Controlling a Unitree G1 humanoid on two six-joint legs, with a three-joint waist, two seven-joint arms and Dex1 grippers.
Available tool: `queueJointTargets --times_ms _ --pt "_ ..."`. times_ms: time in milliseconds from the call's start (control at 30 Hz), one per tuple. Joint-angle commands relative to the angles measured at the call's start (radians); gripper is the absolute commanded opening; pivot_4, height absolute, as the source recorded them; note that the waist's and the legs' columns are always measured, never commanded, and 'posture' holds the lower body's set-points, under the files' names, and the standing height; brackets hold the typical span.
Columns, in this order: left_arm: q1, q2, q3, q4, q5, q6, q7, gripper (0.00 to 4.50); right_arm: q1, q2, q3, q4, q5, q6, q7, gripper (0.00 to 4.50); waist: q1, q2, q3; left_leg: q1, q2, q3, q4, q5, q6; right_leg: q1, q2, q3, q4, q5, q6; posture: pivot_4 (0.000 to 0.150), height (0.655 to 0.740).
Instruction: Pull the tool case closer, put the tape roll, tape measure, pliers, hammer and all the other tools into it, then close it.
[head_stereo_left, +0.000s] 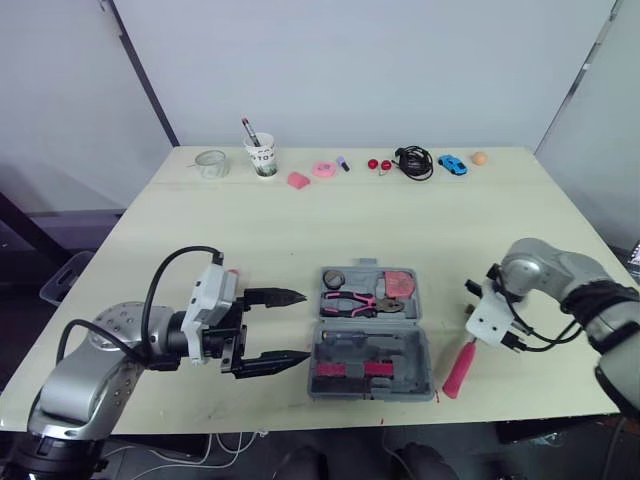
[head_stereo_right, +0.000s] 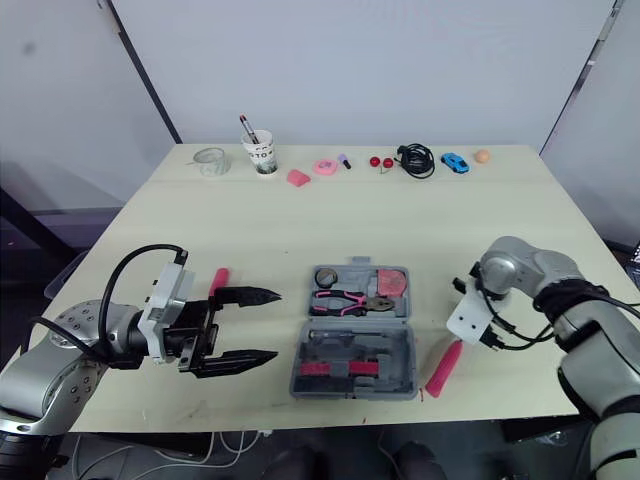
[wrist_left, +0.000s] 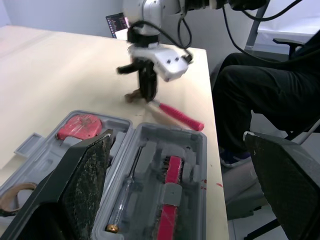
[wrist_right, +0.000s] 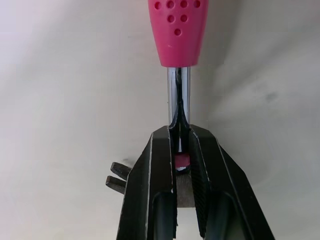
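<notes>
**Hammer gripped at the shaft, case to its left**

Right gripper (wrist_right: 179, 136): the fingers are almost closed, pinching the bare metal shaft of the hammer (head_stereo_left: 459, 370) close to the head. The pink handle runs on past the fingertips. I cannot tell whether the hammer is lifted or resting on the table (head_stereo_left: 300, 220).

Left gripper (head_stereo_left: 305, 325): it is spread wide with nothing in it. It hovers just beside the left side of the tool case (head_stereo_left: 421, 345), with the fingers pointing at it.

Tool case: it lies open near the front edge of the table, between the two grippers. The far half holds the tape roll (head_stereo_left: 333, 277), the pliers (head_stereo_left: 350, 303) and a red item (head_stereo_left: 398, 285) (tape measure, I judge). The near half shows moulded slots, partly filled.

Key relation: the hammer lies just beside the right wall of the case. Its long axis runs roughly front to back, close to parallel with that wall, head away from the robot and handle toward the front edge. From the right gripper the case is directly toward the robot's left. The right arm is the nearer one and already has the grip. As I judge it, the coming move is a lift and a short carry leftward, probably with some turn to match a slot.

Also noted: a pink tool (head_stereo_right: 218, 280) lies on the table by the left arm, not yet packed.
</notes>
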Motion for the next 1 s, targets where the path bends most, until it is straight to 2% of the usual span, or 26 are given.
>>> queueJointTargets --times_ms 33,100,200,300,433,633,767,1000 --pt "-0.012 -0.004 0.010 -0.028 -0.013 -0.006 0.005 4.50 0.069 -0.075 -0.105 -0.218 0.204 0.232 0.136 0.06 0.001 0.000 0.000 0.000 0.000 0.000 0.000 0.000 0.000 0.000 0.000 0.000 0.000 0.000 0.000 0.150 0.7400" --pt "-0.019 -0.008 0.004 -0.026 -0.010 -0.007 0.005 4.50 0.146 -0.120 -0.158 -0.371 0.295 0.479 0.156 0.06 -0.001 0.000 0.000 0.001 0.001 0.000 0.000 0.000 0.000 0.000 0.000 0.000 0.001 0.000 0.000 0.150 0.7400" --pt "-0.030 -0.013 -0.006 -0.024 -0.007 -0.007 0.008 4.50 0.230 -0.152 -0.235 -0.522 0.320 0.773 0.137 0.06 0.000 0.000 0.000 0.001 0.001 0.000 0.000 0.000 0.000 0.000 0.001 0.000 0.001 0.000 0.000 0.150 0.7400" --pt "-0.041 -0.018 -0.016 -0.022 -0.004 -0.008 0.007 4.50 0.310 -0.167 -0.317 -0.653 0.307 1.148 0.035 0.06 0.011 0.000 0.000 0.000 0.001 0.000 0.000 0.000 0.000 0.000 0.001 0.000 0.001 -0.001 -0.001 0.150 0.7400" --pt "-0.068 -0.026 -0.033 -0.009 0.000 -0.010 -0.001 4.50 0.390 -0.109 -0.433 -0.797 0.336 1.675 -0.132 0.06 0.017 0.000 0.000 -0.001 0.000 0.000 0.001 0.000 0.000 -0.001 0.000 0.000 0.000 -0.001 -0.001 0.150 0.7400" --pt "-0.104 -0.032 -0.055 0.021 0.007 -0.015 -0.020 4.50 0.466 -0.036 -0.526 -0.951 0.406 2.075 -0.321 0.06 0.015 -0.001 0.000 -0.002 0.000 -0.001 0.000 0.000 0.000 -0.001 0.001 0.000 0.000 -0.001 0.000 0.150 0.7400" --pt "-0.123 -0.036 -0.066 0.033 0.010 -0.017 -0.026 4.50 0.457 0.075 -0.610 -1.006 0.437 2.349 -0.463 0.06 0.010 -0.001 0.000 -0.003 0.000 -0.001 0.001 0.000 0.000 -0.001 0.001 0.000 0.000 0.000 0.001 0.150 0.7400" --pt "-0.137 -0.041 -0.077 0.042 0.014 -0.021 -0.034 4.50 0.460 0.199 -0.683 -0.953 0.479 2.383 -0.682 0.06 0.012 -0.002 -0.001 -0.004 -0.001 -0.002 0.000 0.000 0.000 -0.001 0.002 0.000 -0.001 0.000 0.001 0.150 0.7400"
